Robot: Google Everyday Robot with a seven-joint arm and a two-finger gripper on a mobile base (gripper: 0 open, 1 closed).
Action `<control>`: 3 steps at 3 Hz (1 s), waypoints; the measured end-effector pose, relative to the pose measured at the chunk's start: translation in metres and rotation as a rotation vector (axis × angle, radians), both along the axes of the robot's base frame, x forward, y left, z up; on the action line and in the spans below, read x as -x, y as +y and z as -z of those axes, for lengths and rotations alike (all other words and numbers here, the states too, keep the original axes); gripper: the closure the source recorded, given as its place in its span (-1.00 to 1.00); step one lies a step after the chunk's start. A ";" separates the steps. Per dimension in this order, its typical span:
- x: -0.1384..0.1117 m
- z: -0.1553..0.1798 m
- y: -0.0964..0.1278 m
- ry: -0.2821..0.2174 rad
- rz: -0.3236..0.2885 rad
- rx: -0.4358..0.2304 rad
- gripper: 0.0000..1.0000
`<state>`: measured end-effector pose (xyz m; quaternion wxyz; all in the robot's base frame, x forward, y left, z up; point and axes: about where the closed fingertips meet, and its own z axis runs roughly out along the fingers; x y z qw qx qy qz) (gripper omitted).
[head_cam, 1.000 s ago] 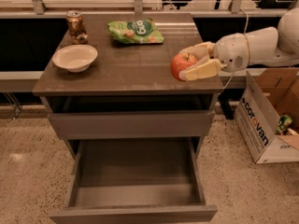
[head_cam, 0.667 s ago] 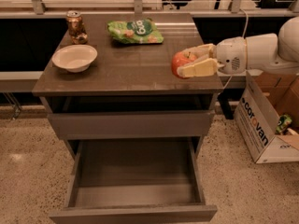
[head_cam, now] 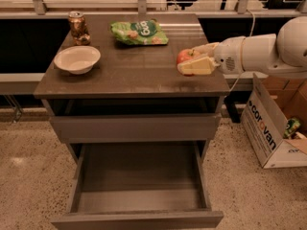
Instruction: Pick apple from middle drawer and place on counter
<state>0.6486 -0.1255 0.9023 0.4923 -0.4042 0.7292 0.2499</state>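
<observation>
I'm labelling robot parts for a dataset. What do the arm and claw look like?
The arm is white with rounded, bulbous segments. A small perforated grille marks the wrist, and a thin pale cable loops above it. The claw, around the apple at the counter edge, has flat cream-yellow fingers.

Lab: terrazzo floor [head_cam: 29, 176], shipping box [head_cam: 268, 133], jaws over counter [head_cam: 129, 73]
</observation>
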 end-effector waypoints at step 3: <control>-0.041 0.032 -0.011 0.031 0.095 0.147 0.20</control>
